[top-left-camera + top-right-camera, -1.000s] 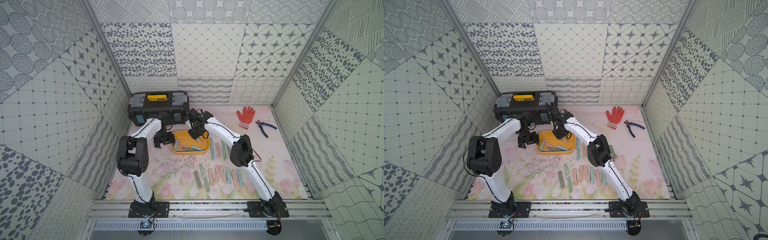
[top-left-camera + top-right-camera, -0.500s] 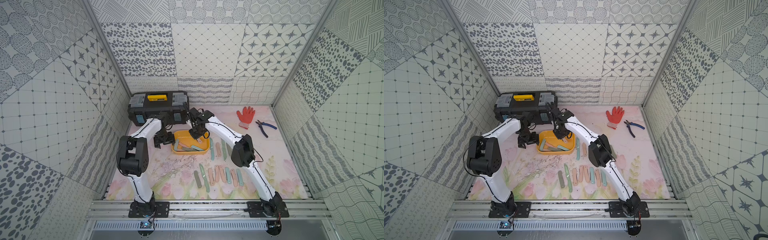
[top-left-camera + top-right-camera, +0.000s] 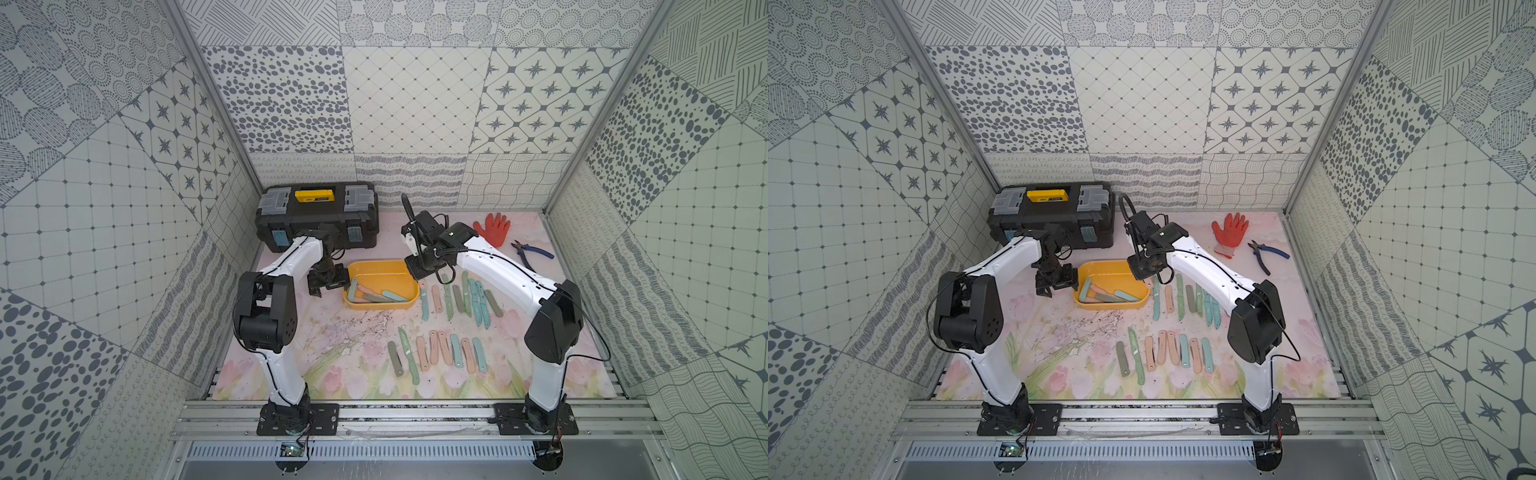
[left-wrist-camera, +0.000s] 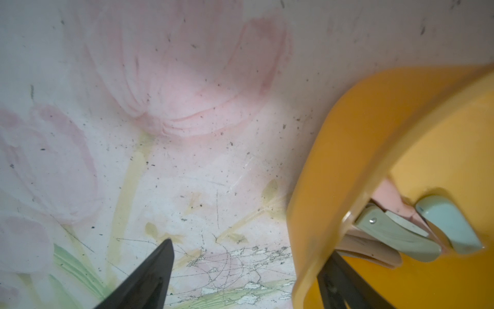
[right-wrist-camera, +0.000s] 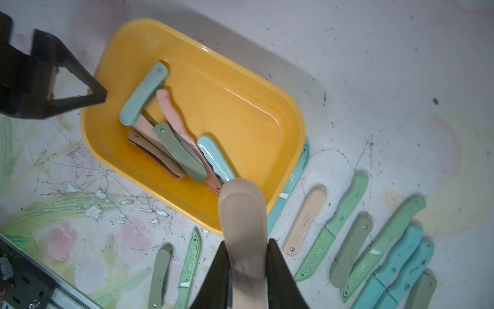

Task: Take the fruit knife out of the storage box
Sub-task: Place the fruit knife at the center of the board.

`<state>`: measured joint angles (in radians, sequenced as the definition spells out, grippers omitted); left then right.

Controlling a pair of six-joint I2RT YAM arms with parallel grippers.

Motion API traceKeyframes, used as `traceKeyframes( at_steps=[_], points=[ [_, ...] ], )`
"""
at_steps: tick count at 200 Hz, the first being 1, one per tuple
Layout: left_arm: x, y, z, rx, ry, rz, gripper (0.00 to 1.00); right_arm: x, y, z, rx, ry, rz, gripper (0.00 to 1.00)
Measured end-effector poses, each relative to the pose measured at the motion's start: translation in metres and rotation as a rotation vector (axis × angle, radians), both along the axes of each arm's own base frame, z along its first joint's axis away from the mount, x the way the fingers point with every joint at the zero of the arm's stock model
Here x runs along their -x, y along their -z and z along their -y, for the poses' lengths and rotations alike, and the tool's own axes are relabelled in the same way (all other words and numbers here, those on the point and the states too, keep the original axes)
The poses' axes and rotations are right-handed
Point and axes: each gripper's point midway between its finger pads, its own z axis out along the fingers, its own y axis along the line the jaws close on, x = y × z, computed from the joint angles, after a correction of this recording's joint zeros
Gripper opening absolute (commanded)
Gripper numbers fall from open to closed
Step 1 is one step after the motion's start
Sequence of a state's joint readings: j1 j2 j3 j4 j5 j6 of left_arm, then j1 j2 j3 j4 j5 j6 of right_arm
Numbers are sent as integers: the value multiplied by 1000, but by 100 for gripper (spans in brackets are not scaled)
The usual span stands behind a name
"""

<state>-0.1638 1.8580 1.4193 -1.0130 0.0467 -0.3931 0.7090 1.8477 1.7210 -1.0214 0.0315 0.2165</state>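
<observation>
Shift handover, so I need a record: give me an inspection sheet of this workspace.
Surface: floral mat, scratched and speckled.
Job's things: yellow storage box holds several folded knives; beige knife held near its corner.
Clutter: black toolbox, red glove, pliers; far row of knives and near row on the mat.
Grippers: left gripper open, astride the box's end wall; right gripper shut on the beige knife.
Cables: black cable looped above the right wrist.
Surroundings: patterned tile walls.
</observation>
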Motion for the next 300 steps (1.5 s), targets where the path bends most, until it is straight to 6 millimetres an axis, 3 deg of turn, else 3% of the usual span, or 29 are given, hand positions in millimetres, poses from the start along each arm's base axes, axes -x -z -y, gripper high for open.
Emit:
traceKeyframes(
  at_steps=[20, 44, 73, 132, 174, 216, 300],
  points=[
    [0, 0, 0, 0, 0, 0, 81, 18, 15, 34, 34, 75, -31, 20],
    [0, 0, 0, 1, 0, 1, 81, 40, 17, 68, 44, 175, -35, 21],
    [0, -3, 0, 2, 0, 8, 81, 74, 22, 97, 16, 265, -43, 21],
    [0, -4, 2, 6, 2, 12, 81, 139, 68, 152, 39, 457, -139, 24],
    [1, -4, 6, 15, 12, 11, 81, 162, 82, 173, 49, 543, -160, 26],
    [1, -4, 8, 25, 13, 9, 81, 182, 112, 190, 120, 578, -231, 26],
    [1, -5, 11, 28, 19, 9, 81, 184, 130, 203, 183, 656, -262, 29]
  ],
)
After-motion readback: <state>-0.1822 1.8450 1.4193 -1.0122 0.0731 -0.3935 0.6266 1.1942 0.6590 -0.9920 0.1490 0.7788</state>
